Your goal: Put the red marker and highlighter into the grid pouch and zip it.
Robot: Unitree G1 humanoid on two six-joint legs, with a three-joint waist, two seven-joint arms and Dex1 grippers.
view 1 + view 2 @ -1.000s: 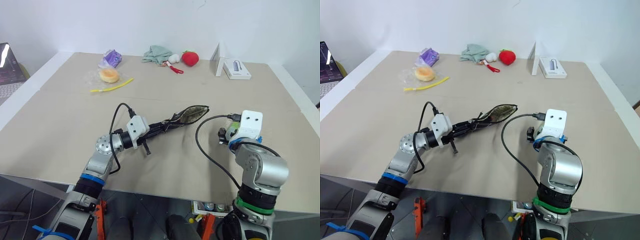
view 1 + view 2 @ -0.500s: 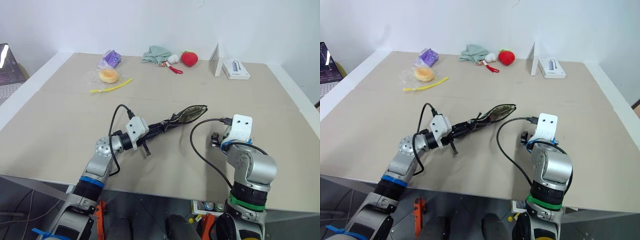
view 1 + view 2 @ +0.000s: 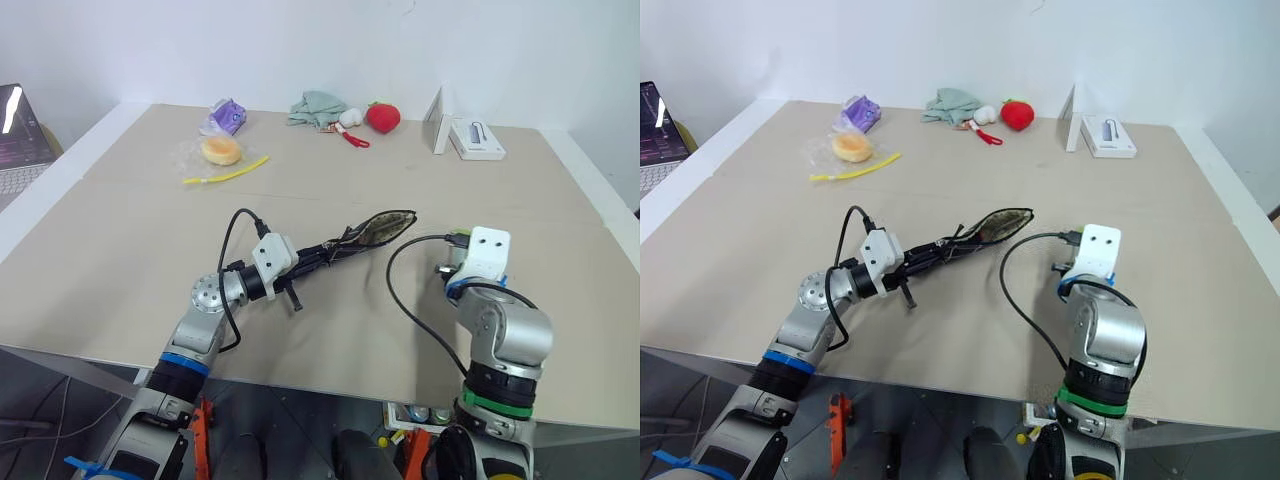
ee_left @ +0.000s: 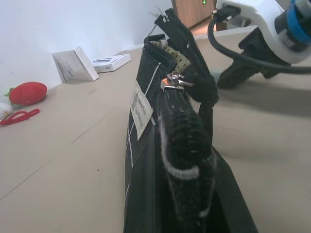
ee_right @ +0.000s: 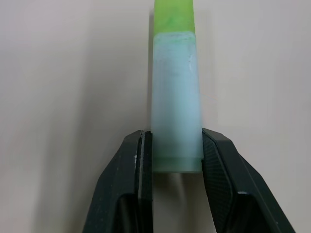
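Grid pouch (image 4: 146, 145) edge-on, right gripper (image 4: 243, 73) beyond

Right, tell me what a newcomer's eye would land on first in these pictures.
First, the grid pouch, held off the table at one end by the shut left gripper, its open mouth turned towards the right arm. Next, the right gripper, whose black fingers are closed on the end of the mint-green highlighter. Then the red strawberry plush at the table's far edge.
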